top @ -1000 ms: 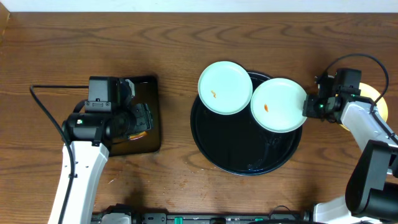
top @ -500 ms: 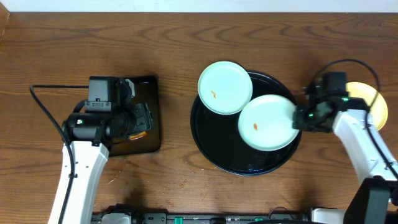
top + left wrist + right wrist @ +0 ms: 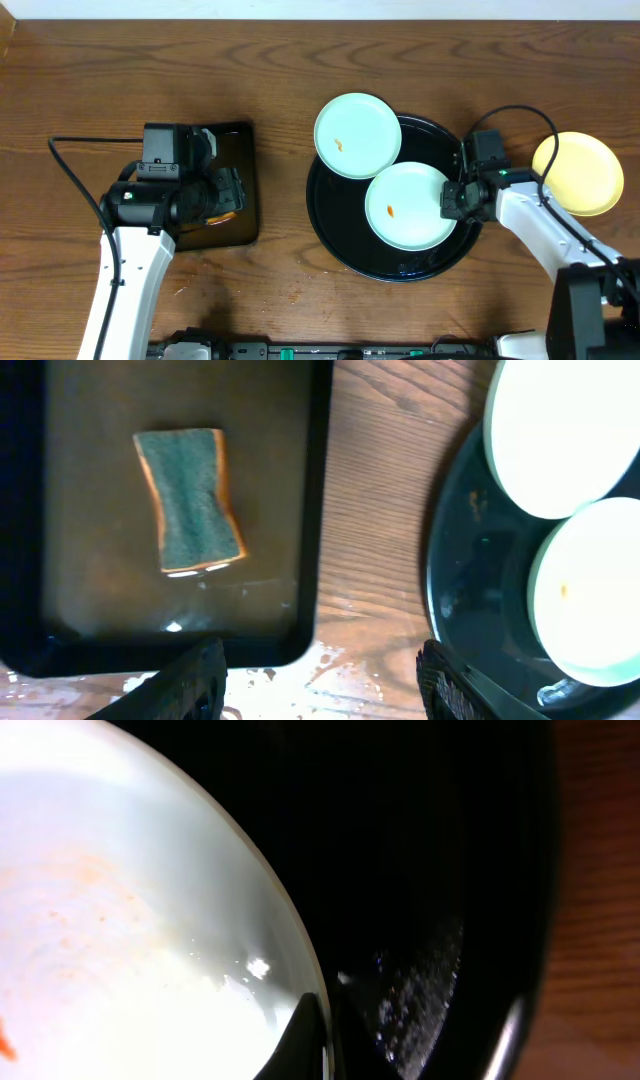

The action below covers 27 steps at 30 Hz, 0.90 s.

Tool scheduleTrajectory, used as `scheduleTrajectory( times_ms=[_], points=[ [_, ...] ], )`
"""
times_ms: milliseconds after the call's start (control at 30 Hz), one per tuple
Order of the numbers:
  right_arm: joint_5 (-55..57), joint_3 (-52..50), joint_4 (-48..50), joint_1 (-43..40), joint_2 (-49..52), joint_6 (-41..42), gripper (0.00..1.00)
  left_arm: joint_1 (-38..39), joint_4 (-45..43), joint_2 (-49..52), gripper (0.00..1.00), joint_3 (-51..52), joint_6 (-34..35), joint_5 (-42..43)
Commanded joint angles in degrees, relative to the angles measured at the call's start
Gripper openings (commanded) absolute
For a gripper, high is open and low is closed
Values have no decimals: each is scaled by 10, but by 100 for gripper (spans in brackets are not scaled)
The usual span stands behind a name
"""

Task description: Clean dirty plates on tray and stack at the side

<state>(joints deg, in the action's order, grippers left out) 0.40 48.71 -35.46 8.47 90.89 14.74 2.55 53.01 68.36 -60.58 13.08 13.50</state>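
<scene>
Overhead: a pale mint-blue round plate [image 3: 405, 210], orange-smeared, lies inside the large round glossy black tray [image 3: 340, 245]. Another mint-blue plate [image 3: 357, 135] overlaps the tray's rim, and a pale yellow plate [image 3: 578, 173] sits on the wooden table [image 3: 280, 60].
Left wrist: the left gripper [image 3: 320, 682] has its jaws apart and empty, near a green sponge [image 3: 190, 500].
Right wrist: the right gripper [image 3: 318, 1035] is clamped on the inner plate's rim.

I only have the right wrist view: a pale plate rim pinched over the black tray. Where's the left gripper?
Observer: The left gripper hangs open at the small rectangular black tray.
Operator: Is the sponge there?
Observer: Yes, the brown green-faced sponge lies flat in it.
Operator: Where's my plate sitting?
Observer: Your pale mint-blue round plate is near the middle of the glossy round black tray.
</scene>
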Motion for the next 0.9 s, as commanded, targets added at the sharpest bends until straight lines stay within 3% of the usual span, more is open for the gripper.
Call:
scheduleTrajectory(
  times_ms=[0, 567, 867],
  points=[
    [3, -15, 23, 6, 22, 9, 1, 2, 3, 1, 63, 5, -11, -39],
    [-6, -33, 72, 6, 86, 9, 1, 2, 8, 45, 63, 11, -11, -40],
    [-2, -33, 62, 6, 86, -5, 1, 2, -14, 152, 58, 11, 12, -119]
  ],
)
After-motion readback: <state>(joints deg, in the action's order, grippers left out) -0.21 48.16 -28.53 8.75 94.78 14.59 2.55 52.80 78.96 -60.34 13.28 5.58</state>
